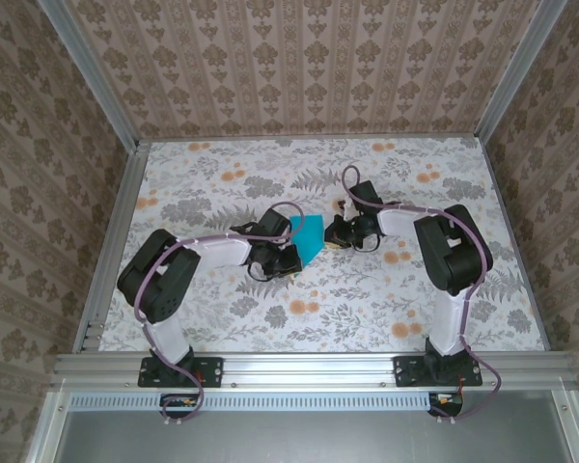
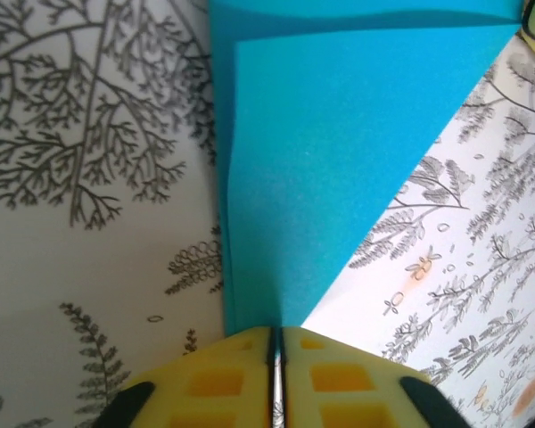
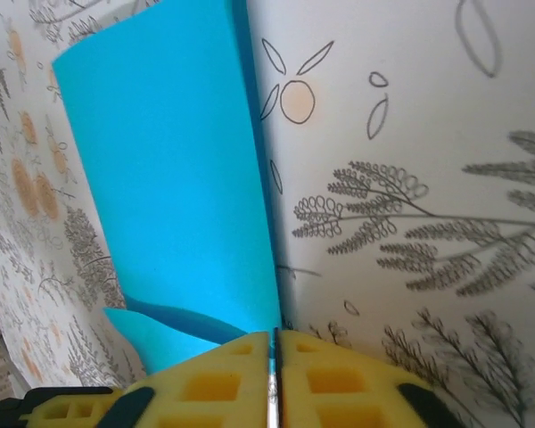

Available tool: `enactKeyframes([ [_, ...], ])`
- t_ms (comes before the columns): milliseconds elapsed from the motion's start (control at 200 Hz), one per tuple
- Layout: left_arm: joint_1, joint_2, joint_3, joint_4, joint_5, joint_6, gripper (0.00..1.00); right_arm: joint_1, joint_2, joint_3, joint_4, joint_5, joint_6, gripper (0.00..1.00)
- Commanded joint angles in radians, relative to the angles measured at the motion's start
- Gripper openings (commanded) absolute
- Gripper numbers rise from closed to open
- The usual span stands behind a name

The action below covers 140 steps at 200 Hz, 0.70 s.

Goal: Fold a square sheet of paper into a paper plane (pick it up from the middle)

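Left gripper (image 2: 276, 334), bottom centre of the left wrist view: yellow fingers (image 2: 223, 379) with square recesses stood close together, only a hairline slit between them, just opening at the lower tip of the paper (image 2: 339, 152). The paper was smooth, matte turquoise, folded in layers, with one straight diagonal edge running to the upper right. Right gripper (image 3: 273, 337), bottom centre of the right wrist view: jaws likewise just opening at the edge of the paper, which rose as a tall panel toward the upper left, a curled flap below it. In the top view the paper showed as a small kite-like patch at frame centre between both grippers, against the floral table (image 1: 367, 299).
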Motion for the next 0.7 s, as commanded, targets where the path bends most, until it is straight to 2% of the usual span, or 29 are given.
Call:
enactKeyframes([
  [0,-0.006,-0.078,0.026,-0.024,-0.008,0.050,0.19,-0.004,-0.090,-0.026,0.026,0.032,0.016,0.18],
  [185,0.003,-0.132,0.050,0.004,-0.074,0.068,0.25,-0.004,-0.162,-0.072,0.052,0.050,0.033,0.34],
  [385,0.018,-0.076,0.098,0.022,-0.120,0.062,0.24,-0.005,-0.159,-0.101,0.093,0.031,0.049,0.46],
  [695,0.043,0.020,0.134,0.023,-0.127,0.037,0.14,0.006,-0.073,-0.080,0.124,-0.090,0.065,0.48],
])
